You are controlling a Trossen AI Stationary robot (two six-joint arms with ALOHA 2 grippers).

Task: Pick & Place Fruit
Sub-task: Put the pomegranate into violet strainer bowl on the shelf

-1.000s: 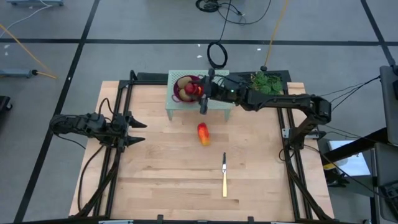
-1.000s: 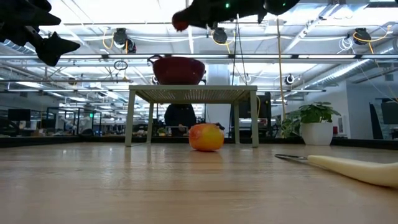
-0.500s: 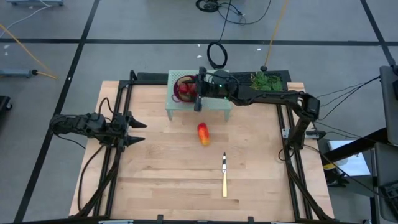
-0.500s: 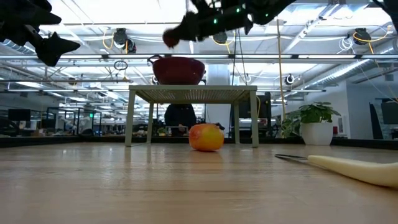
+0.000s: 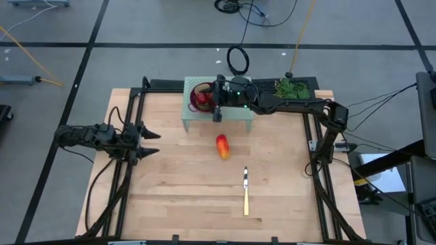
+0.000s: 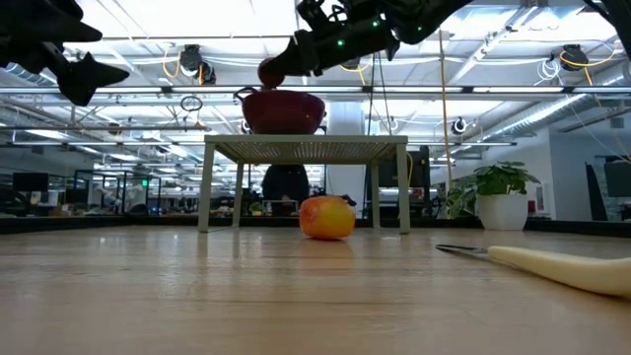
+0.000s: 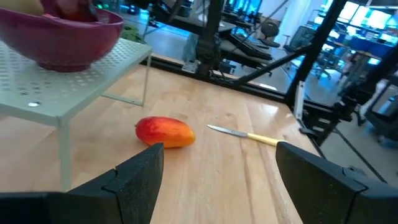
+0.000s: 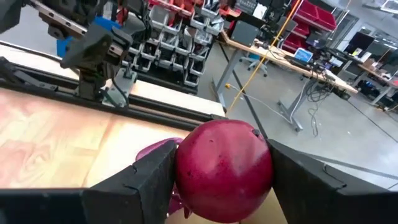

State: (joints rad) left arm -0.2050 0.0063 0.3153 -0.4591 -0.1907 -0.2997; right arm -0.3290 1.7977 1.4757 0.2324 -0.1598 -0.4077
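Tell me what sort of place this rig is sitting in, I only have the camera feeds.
It looks like an open robotics lab or workshop. Behind the wooden table the low view shows exposed ceiling trusses and lights, and the right wrist view shows racks of parts bins and workbenches with cables.

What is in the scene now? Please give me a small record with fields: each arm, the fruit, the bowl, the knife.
right gripper: above the bowl, jaws around a dark red ball
left gripper: waiting at the table's left side, jaws open, empty
bowl: purple, on the pale green rack
oblong fruit: red-orange, lying on the table in front of the rack
knife: yellow handle, on the table nearer the front
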